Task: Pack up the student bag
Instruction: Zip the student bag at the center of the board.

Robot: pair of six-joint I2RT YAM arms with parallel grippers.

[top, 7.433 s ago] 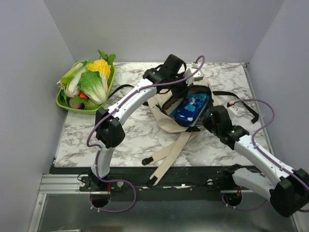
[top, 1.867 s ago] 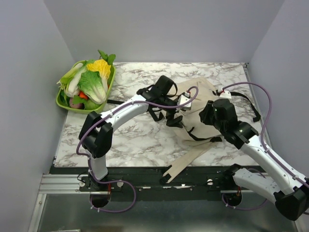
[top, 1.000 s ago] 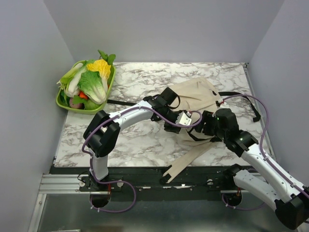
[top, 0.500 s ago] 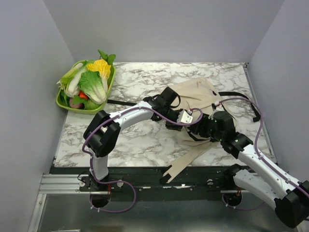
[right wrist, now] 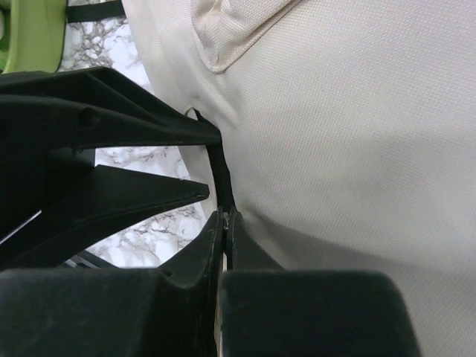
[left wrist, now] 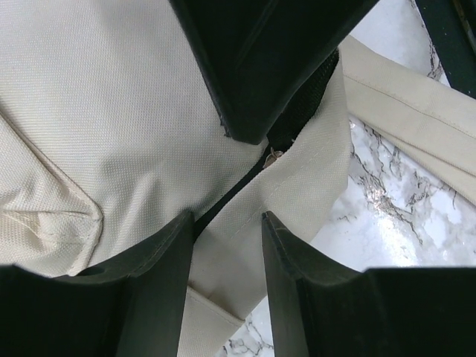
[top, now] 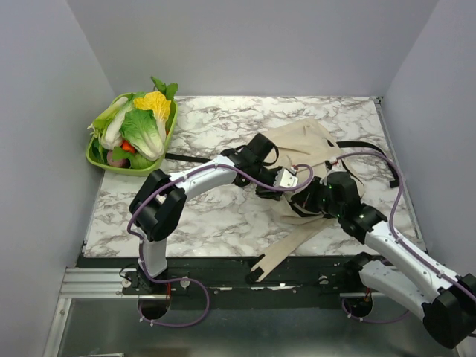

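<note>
**Figure: overhead view with 2 wrist views.** The student bag, of beige cloth, lies slumped on the marbled worktop, right of centre and toward the far side. Both arms reach to its near-left edge, where the 2 grippers meet almost tip to tip.

**Left wrist view.** The left gripper has its jaws partly apart. A fold of the bag's cloth lies between the fingers, which are closing on it but not yet pinching it. The black zipper trim runs diagonally along the fold. A dark finger of the right gripper sits just beyond.

**Right wrist view.** The right gripper's jaws are pressed almost together, pinching the zipper trim at their tips. The left gripper's 2 dark fingers enter from the left, just beside that pinch.

**Surroundings.** Long beige straps trail from the bag to the worktop's near edge. A black strap loops out on the bag's right. A green basket heaped with leafy vegetables stands at the far-left corner, well apart from the bag.
</note>
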